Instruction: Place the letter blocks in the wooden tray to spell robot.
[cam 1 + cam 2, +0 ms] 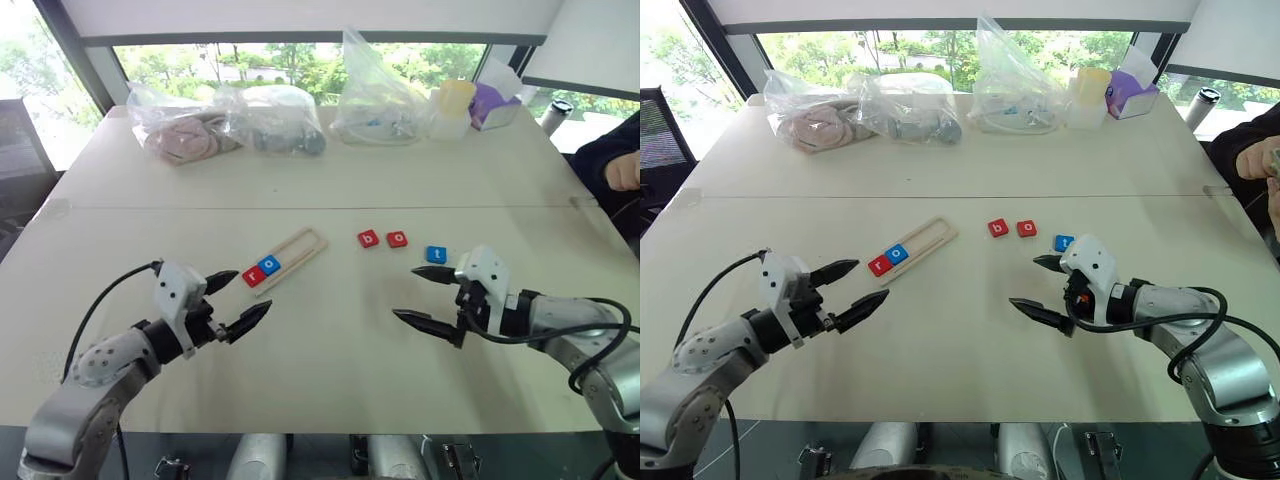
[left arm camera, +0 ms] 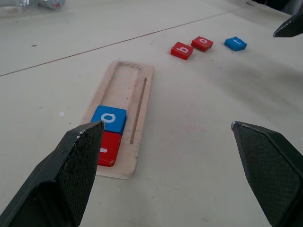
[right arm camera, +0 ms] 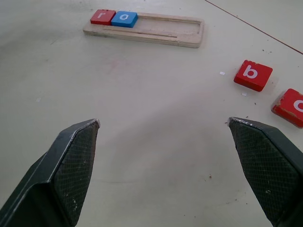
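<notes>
The wooden tray lies slantwise on the table's middle. A red "r" block and a blue "o" block sit in its near end. To its right, loose on the table, lie a red "b" block, a red "o" block and a blue "t" block. My left gripper hovers open just left of and nearer than the tray's near end. My right gripper hovers open with nothing in it, a little nearer than the "t" block.
Several clear plastic bags of items, a yellow cup and a purple tissue box line the table's far edge. A person's arm rests at the far right. A seam crosses the table beyond the blocks.
</notes>
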Available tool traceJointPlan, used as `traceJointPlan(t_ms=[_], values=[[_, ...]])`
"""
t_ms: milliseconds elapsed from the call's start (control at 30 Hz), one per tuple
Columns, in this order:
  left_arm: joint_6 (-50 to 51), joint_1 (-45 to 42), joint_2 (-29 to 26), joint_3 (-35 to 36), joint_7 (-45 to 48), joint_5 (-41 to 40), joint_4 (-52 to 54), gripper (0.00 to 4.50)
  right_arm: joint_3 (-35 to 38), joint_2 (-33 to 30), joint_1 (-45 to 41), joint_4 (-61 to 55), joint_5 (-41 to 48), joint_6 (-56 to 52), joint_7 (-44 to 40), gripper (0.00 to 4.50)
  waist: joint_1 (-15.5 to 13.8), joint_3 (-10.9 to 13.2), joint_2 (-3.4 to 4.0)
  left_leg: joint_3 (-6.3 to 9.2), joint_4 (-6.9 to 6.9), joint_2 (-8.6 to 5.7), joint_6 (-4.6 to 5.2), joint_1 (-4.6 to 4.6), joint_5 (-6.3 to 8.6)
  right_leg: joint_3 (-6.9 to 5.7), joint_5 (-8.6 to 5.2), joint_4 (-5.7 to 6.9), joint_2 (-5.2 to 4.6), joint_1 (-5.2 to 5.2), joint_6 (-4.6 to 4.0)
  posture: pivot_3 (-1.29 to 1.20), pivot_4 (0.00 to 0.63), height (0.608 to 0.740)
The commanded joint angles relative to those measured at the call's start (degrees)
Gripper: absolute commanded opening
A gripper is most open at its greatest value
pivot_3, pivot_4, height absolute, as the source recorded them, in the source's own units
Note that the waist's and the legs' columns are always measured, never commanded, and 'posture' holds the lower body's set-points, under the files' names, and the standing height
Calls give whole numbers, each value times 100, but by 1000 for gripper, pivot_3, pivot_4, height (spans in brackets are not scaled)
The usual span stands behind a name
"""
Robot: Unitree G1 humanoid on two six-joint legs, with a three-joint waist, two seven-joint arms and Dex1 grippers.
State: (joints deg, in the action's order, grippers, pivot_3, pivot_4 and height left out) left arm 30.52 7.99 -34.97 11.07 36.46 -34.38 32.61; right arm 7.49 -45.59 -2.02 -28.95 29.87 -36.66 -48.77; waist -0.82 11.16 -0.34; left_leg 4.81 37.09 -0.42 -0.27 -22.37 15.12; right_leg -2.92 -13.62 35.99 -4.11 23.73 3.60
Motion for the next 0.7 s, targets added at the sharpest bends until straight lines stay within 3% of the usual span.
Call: traceJointPlan(t_ms=[33, 700], values=[[-31, -44, -160, 161, 201, -87, 7, 4500, 145, -24, 37, -175, 60, 66, 30, 4478, -1, 0, 0, 0, -1, 0, 0, 0, 0, 1, 1, 0, 0, 1, -1, 0, 150, 740], [-282, 36, -251, 57, 348, 311, -232, 4500, -281, 111, -452, 28, 27, 96, 95, 4478, 0, 1, 0, -15, -5, 12, 0, -4, 0, 13, 2, 0, 1, 15, -3, 0, 150, 740]])
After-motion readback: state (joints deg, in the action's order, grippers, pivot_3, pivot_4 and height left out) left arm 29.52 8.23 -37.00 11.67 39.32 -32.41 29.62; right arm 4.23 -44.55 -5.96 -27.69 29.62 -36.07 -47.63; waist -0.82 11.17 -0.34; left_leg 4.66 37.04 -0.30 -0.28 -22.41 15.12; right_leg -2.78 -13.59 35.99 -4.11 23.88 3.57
